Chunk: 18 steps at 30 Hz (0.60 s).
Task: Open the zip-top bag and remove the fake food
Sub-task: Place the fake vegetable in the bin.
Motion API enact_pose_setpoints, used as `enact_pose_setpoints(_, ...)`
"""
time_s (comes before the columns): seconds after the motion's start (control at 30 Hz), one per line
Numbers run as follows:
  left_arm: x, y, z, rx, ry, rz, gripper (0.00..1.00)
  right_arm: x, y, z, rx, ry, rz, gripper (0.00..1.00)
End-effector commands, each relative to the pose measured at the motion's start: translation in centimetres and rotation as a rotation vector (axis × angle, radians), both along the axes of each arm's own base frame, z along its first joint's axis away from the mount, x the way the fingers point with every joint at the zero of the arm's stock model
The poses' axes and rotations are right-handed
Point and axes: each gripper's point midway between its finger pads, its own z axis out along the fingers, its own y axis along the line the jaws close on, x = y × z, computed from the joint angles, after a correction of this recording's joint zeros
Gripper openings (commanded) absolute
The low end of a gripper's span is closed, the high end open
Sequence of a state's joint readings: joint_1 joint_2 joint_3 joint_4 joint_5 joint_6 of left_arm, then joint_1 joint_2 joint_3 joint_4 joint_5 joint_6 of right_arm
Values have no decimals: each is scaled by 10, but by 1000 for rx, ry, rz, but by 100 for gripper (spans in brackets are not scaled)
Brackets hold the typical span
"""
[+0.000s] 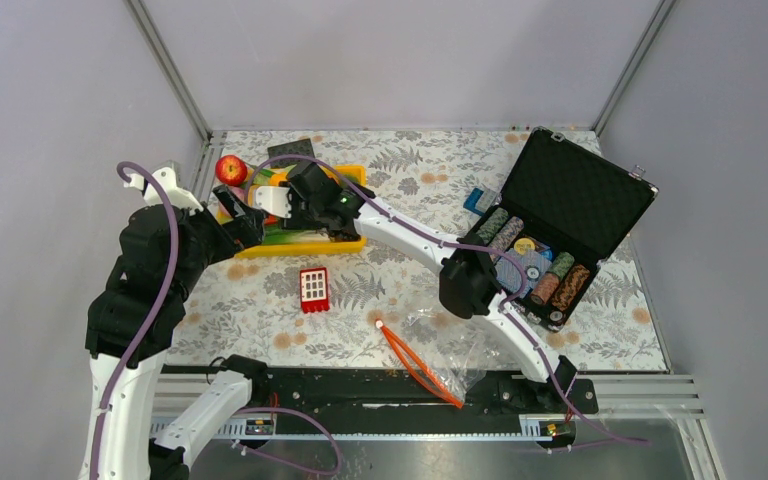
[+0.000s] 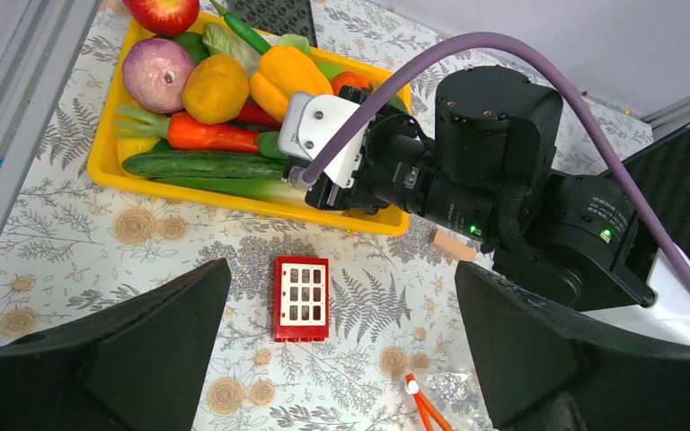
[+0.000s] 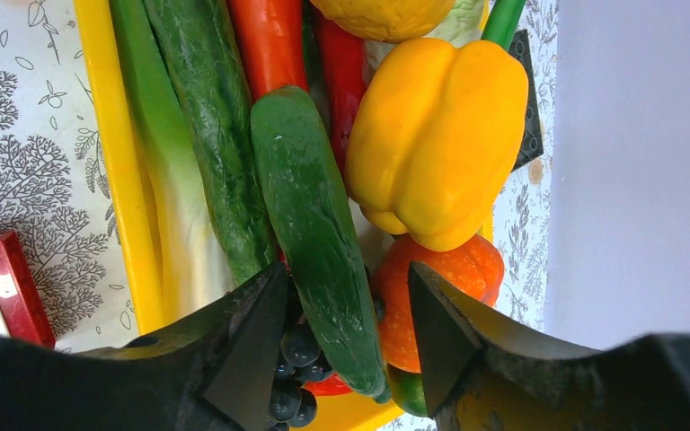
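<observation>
bright even light, soft shadows; near jaws blurred in both wrist views

- The zip-top bag (image 1: 447, 343), crinkly clear plastic, lies flat and well apart from the yellow tray (image 2: 103, 162), off its near right corner. Its red-orange zip strip (image 1: 418, 363) runs slantwise.
- The fake food is piled in that tray: purple onion (image 2: 157, 72), yellow-orange round fruit (image 2: 216, 87), yellow bell pepper (image 2: 289, 76), orange carrot (image 2: 207, 136) and orange pumpkin (image 3: 476, 269).
- The red apple (image 2: 163, 11) sits at the tray's far left corner.

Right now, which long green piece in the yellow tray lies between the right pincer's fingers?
The smooth dark-green plastic cucumber, inside the right pincer; the bumpy green cucumber and pale green leek lie outside it.
</observation>
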State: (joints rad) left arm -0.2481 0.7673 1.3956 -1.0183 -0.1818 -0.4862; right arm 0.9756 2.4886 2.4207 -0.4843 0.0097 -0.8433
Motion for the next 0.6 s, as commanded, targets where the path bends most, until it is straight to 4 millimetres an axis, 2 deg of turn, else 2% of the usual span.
enact_pose_setpoints(0.0,3,-2,6,-2,-36,-16,98,-4,12,21,61,-21,7,62)
enact_pose_setpoints(0.2,3,-3,7,-6,-35,-17,99,-9,11,44,92,-33,10,66)
enact_pose_setpoints(0.4,2,-3,7,-16,-38,-18,98,-19,10,47,83,-24,38,71)
enact_pose_setpoints(0.57,2,-6,9,-29,-41,-24,98,-30,8,57,86,-13,58,85)
